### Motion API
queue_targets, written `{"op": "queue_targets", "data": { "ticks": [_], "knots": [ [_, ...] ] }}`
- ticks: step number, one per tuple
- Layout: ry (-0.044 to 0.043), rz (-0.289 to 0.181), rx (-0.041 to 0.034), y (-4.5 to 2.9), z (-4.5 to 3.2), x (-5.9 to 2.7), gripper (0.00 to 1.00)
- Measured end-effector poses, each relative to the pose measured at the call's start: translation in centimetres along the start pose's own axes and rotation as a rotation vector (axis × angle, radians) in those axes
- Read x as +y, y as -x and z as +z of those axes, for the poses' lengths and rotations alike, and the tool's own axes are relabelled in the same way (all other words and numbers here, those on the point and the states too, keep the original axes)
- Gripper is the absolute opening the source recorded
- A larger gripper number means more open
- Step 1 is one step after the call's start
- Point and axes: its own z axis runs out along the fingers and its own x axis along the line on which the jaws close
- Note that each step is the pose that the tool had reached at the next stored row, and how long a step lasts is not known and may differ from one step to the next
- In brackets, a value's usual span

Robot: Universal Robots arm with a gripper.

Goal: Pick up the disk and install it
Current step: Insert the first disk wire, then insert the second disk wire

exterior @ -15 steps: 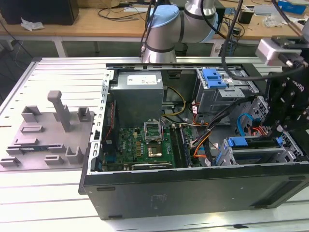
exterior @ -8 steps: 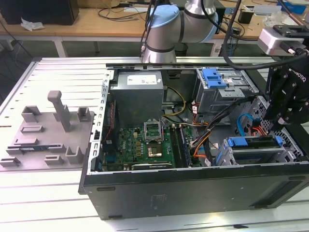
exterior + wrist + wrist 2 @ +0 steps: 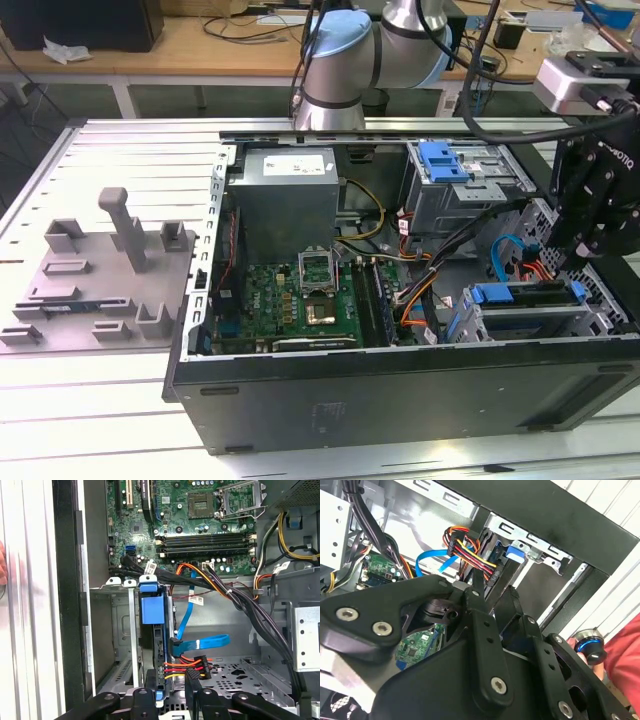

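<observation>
disk (image 3: pixel 152 630) seated edge-up in drive cage, first wrist view; gripper (image 3: pixel 590 215) above it, jaws' state unclear.

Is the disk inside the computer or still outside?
Inside. The disk stands on edge in the drive cage, its blue carrier showing.

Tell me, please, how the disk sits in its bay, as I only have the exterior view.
Observer: In the first wrist view the disk stands on edge in the drive cage. Its blue-framed end points toward the motherboard, and the gripper is at its other end.
Operator: Are any cables near it?
Observer: Yes. A flat blue data cable and a red, yellow and black power cable end right beside it. I cannot tell whether they are plugged in.
Operator: Is anything outside the case?
Observer: In the second wrist view a red sleeve is beyond the case wall.
</observation>
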Motion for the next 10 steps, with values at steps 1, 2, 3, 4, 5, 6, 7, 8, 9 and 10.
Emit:
{"op": "queue_targets", "data": {
  "ticks": [1, 2, 3, 4, 5, 6, 7, 8, 9, 10],
  "knots": [
    [0.0000, 0.000, 0.0000, 0.00, 0.00, 0.00, 0.36],
    [-0.0001, 0.000, 0.0000, 0.00, 0.00, 0.00, 0.36],
    [-0.0001, 0.000, 0.0000, 0.00, 0.00, 0.00, 0.36],
    [-0.0001, 0.000, 0.0000, 0.00, 0.00, 0.00, 0.36],
    [-0.0001, 0.000, 0.0000, 0.00, 0.00, 0.00, 0.36],
    [-0.0001, 0.000, 0.0000, 0.00, 0.00, 0.00, 0.36],
    [-0.0002, 0.000, 0.0000, 0.00, 0.00, 0.00, 0.36],
    [-0.0002, 0.000, 0.0000, 0.00, 0.00, 0.00, 0.36],
    [-0.0002, 0.000, 0.0000, 0.00, 0.00, 0.00, 0.36],
    [-0.0002, 0.000, 0.0000, 0.00, 0.00, 0.00, 0.36]
  ]
}}
